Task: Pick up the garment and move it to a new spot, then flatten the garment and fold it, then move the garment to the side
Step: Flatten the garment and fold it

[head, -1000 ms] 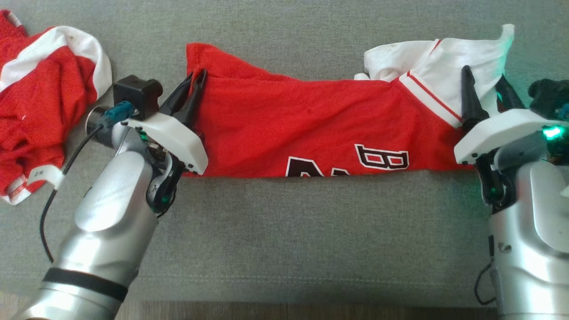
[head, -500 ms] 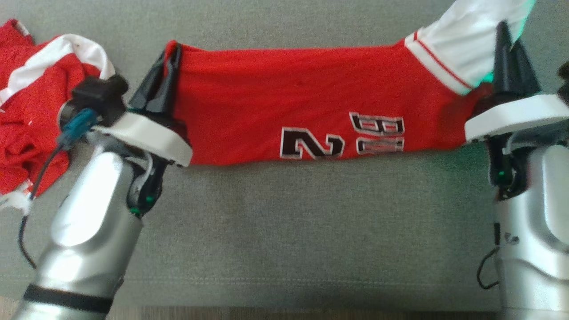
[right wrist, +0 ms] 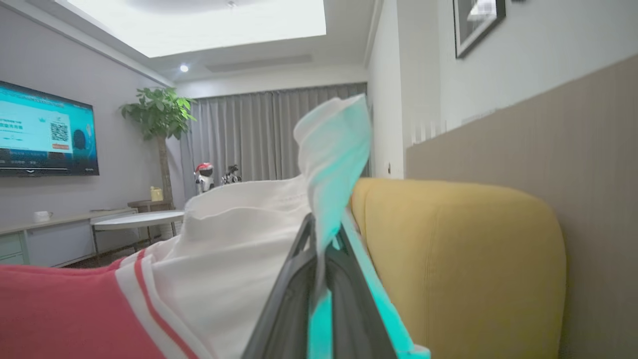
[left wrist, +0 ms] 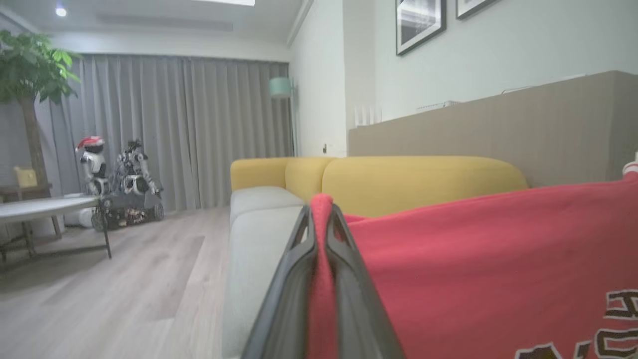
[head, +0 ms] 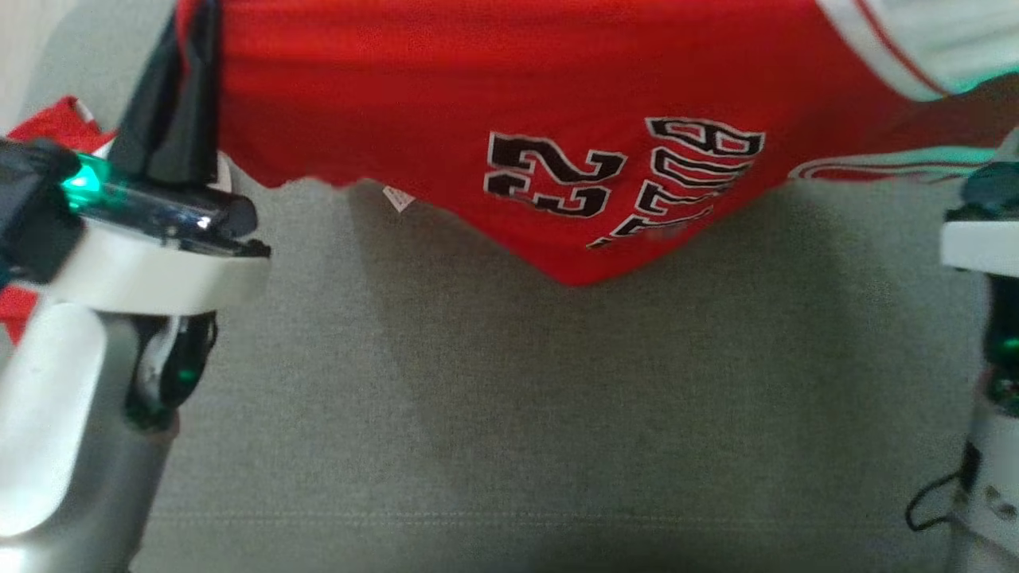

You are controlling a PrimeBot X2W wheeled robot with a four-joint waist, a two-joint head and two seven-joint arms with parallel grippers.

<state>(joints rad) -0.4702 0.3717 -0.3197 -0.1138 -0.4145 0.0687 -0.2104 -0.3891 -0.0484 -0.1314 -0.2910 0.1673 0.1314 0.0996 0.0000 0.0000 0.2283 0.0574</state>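
The red jersey (head: 446,72), lying on the grey sofa seat (head: 509,414) a second ago, now hangs across the frame's top. The left gripper (left wrist: 320,214) pinches its red edge; the right gripper (right wrist: 326,222), wide before, has clamped the white sleeve (right wrist: 239,239). The move can begin.

Soft ceiling light (right wrist: 199,25), green LED glare (head: 80,179), broad shadow (head: 605,342) beneath blurred garment (head: 478,79)

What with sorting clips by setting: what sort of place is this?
Probably a home living room, or a showroom set up like one: a yellow-backed sofa, a wall-mounted TV and long grey curtains.
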